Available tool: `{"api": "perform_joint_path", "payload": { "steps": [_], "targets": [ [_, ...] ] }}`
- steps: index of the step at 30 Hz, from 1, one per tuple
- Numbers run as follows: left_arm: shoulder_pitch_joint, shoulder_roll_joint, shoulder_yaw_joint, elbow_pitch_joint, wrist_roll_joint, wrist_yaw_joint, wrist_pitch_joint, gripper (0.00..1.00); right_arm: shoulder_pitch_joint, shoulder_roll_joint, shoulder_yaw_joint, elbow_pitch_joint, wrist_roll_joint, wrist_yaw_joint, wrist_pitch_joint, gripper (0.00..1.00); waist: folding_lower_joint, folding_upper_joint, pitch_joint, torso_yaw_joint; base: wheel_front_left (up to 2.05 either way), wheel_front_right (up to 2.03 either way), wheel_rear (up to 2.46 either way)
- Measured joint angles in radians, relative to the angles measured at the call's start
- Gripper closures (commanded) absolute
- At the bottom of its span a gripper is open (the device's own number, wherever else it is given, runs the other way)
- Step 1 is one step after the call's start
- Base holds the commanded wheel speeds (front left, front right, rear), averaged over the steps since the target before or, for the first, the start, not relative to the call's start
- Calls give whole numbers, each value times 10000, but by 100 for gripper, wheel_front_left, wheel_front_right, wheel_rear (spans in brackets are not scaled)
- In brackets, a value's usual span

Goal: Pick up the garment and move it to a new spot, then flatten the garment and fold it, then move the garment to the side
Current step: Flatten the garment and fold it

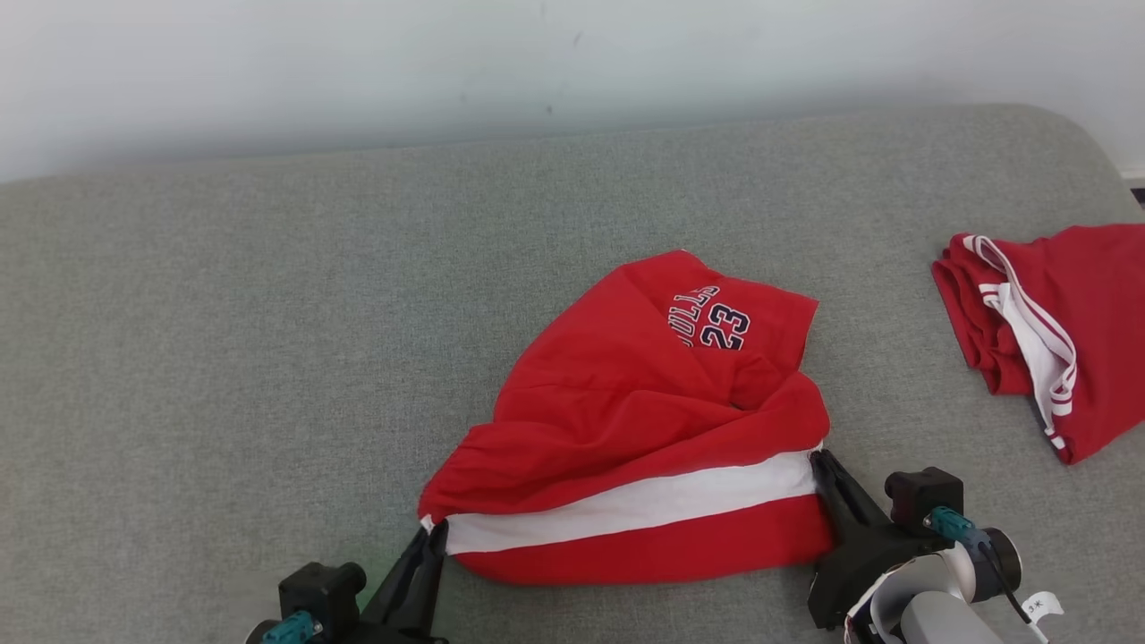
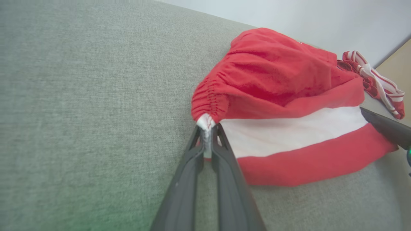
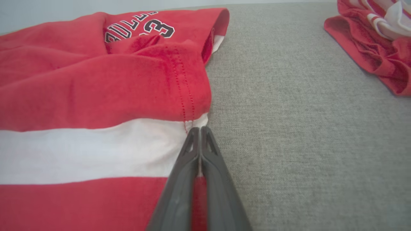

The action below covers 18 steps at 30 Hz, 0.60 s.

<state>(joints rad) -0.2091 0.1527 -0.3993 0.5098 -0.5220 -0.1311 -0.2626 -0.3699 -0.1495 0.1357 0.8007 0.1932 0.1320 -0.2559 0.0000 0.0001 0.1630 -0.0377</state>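
Fingers [image 2: 192,160] pinching garment [image 1: 626,402], red, white-banded, rumpled

On padded surface [image 1: 268,313]: garment [image 1: 626,420] central, left pincer [image 1: 436,530], right pincer [image 1: 817,459] at near corners; second garment [image 1: 1064,331] far right.

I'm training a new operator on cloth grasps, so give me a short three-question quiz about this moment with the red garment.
1. True or false: the left tool is open and clear of the red garment.
2. Which is the printed number on the garment? A) 23 B) 32 C) 45
3. Fill in: the right tool is shut on the garment's edge at the end of its ____ stripe.

Key
1. False: it is shut on the garment's gathered corner.
2. A
3. white
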Motion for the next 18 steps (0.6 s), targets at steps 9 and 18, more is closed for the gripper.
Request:
{"api": "perform_joint_path", "payload": {
  "steps": [9, 18],
  "targets": [
    [47, 107, 297, -472, 255, -2, 0, 100, 103, -196, -25, -1160, 527, 0, -58, 100, 0, 0, -488, -22, 0, 0, 0],
    [-1266, 1626, 219, -1582, 554, -8, 0, 100, -50, -309, -15, -3927, 1517, 0, -56, 100, -2, 0, -1530, 17, 0, 0, 0]
  ]
}}
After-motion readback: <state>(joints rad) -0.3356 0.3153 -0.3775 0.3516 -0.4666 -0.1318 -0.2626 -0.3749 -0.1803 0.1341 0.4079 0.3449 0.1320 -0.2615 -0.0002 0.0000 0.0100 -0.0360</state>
